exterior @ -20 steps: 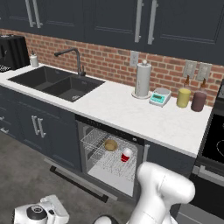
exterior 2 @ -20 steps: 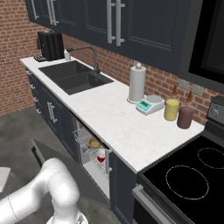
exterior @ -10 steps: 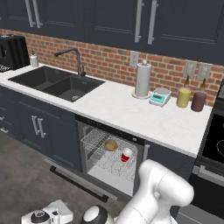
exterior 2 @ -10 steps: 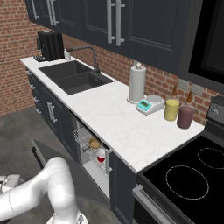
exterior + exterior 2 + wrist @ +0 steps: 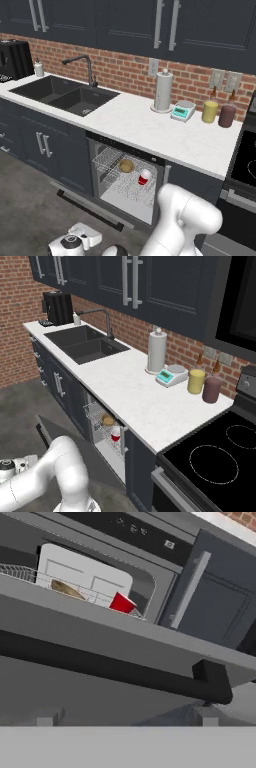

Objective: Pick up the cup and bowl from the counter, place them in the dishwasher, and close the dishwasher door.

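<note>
The dishwasher [image 5: 111, 186] stands open under the white counter [image 5: 150, 131]. In its wire rack sit the olive-tan bowl [image 5: 126, 165] and, to its right, the red cup [image 5: 144, 177]. The dishwasher door [image 5: 86, 207] hangs dropped down, close to the floor. My hand [image 5: 84, 235] sits low on the floor side of the door's outer edge. In the hand view my gripper [image 5: 127, 716] is open, its fingertips [image 5: 48, 716] just below the door's dark bar handle [image 5: 110, 669] with nothing between them. Beyond the door the cup [image 5: 121, 603] and bowl [image 5: 65, 588] show in the rack.
On the counter stand a paper towel roll [image 5: 163, 91], a small scale [image 5: 182, 110], a yellow jar [image 5: 210, 111] and a maroon jar [image 5: 227, 115]. A dark sink [image 5: 65, 95] lies to the left. The black stovetop [image 5: 220, 453] is to the right. Dark cabinets [image 5: 42, 145] flank the dishwasher.
My hand has shifted low along the floor, a little closer to the dropped door's edge. The cup, bowl and door have not moved, and the gripper has stayed open.
</note>
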### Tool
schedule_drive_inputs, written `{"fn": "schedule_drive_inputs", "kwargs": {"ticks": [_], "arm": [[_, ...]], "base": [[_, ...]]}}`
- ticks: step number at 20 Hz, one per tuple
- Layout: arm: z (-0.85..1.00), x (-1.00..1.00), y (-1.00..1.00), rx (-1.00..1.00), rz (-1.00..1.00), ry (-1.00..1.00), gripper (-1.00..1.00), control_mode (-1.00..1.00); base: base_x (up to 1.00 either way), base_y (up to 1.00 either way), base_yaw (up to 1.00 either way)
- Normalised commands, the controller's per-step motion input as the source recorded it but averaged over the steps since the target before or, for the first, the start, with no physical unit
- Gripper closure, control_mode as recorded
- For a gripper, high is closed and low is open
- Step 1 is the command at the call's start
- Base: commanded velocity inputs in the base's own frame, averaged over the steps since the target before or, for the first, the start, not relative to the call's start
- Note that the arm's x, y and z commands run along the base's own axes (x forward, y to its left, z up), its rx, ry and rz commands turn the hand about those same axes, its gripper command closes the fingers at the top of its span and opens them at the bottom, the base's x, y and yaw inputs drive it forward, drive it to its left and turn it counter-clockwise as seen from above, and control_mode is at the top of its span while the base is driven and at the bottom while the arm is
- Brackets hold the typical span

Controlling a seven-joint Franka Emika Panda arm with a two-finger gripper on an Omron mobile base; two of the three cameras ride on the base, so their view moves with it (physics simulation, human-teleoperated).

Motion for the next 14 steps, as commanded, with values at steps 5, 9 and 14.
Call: {"fn": "schedule_drive_inputs", "kwargs": {"ticks": [5, 9, 14], "arm": [[-0.43, 0.59, -0.20, -0.01, 0.00, -0.07, -1.00, -1.00], [-0.53, 0.58, -0.38, -0.15, -0.04, -0.07, -1.00, -1.00], [-0.35, 0.73, -0.81, -0.21, -0.22, -0.17, -1.00, -1.00]], "base": [[0.00, 0.00, 0.00], [0.00, 0.00, 0.00], [0.00, 0.00, 0.00]]}}
